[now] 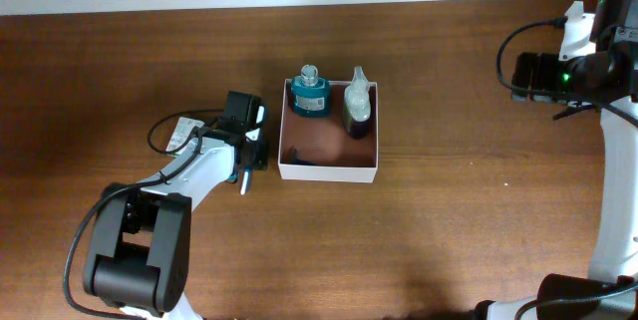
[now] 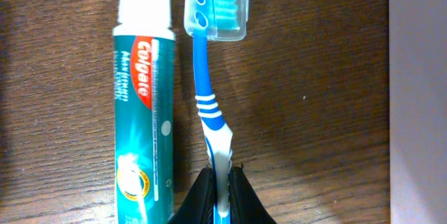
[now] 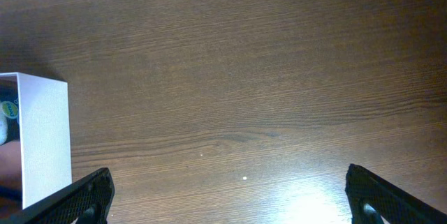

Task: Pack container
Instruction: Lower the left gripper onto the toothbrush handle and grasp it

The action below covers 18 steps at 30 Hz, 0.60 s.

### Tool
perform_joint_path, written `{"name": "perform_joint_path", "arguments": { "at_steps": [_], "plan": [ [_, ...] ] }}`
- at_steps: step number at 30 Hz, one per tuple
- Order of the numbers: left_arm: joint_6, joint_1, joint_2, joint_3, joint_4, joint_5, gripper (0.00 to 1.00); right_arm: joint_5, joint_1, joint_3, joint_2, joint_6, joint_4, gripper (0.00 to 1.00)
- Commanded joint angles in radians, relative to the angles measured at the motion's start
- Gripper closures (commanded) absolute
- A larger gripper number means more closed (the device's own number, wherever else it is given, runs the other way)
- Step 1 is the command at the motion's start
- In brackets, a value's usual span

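The bench (image 3: 244, 77) is dark wood with fine, straight grain. The container (image 1: 329, 173), a square shallow box with matte white outer walls and a reddish-brown floor, sits about midway along the bench, nearer the far edge. Against its far wall stand a round teal bottle (image 1: 310, 93) with a pale cap and a translucent bottle (image 1: 358, 106) with a tapered top and dark contents. Just beside the container's left wall, the left gripper (image 2: 222, 182) is clamped with its black fingers on the middle of a slim blue toothbrush (image 2: 206, 105), white-striped, its bristles under a clear plastic cap. A glossy teal toothpaste tube (image 2: 143, 112) with a white cap lies parallel, close alongside. The right gripper (image 3: 230, 196) hangs spread wide over bare wood near the far right corner.
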Motion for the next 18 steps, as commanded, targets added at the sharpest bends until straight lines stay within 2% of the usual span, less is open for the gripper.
{"name": "perform_joint_path", "arguments": {
  "at_steps": [1, 11, 13, 14, 18],
  "plan": [
    [-0.003, 0.006, 0.01, 0.006, 0.001, -0.007, 0.93, -0.005, -0.001, 0.007, 0.002, 0.012, 0.0, 0.01],
    [-0.011, 0.006, 0.042, 0.004, 0.001, 0.004, 0.92, -0.005, -0.001, 0.007, 0.002, 0.012, 0.0, 0.01],
    [-0.021, 0.006, 0.06, 0.004, 0.001, 0.005, 0.94, -0.005, -0.001, 0.007, 0.002, 0.012, 0.0, 0.01],
    [-0.021, 0.006, 0.067, 0.004, 0.002, 0.004, 0.99, -0.005, -0.001, 0.007, 0.002, 0.012, 0.0, 0.01],
    [-0.02, 0.006, 0.058, 0.019, -0.008, -0.001, 1.0, -0.005, -0.001, 0.007, 0.002, 0.012, 0.0, 0.02]
  ]
}}
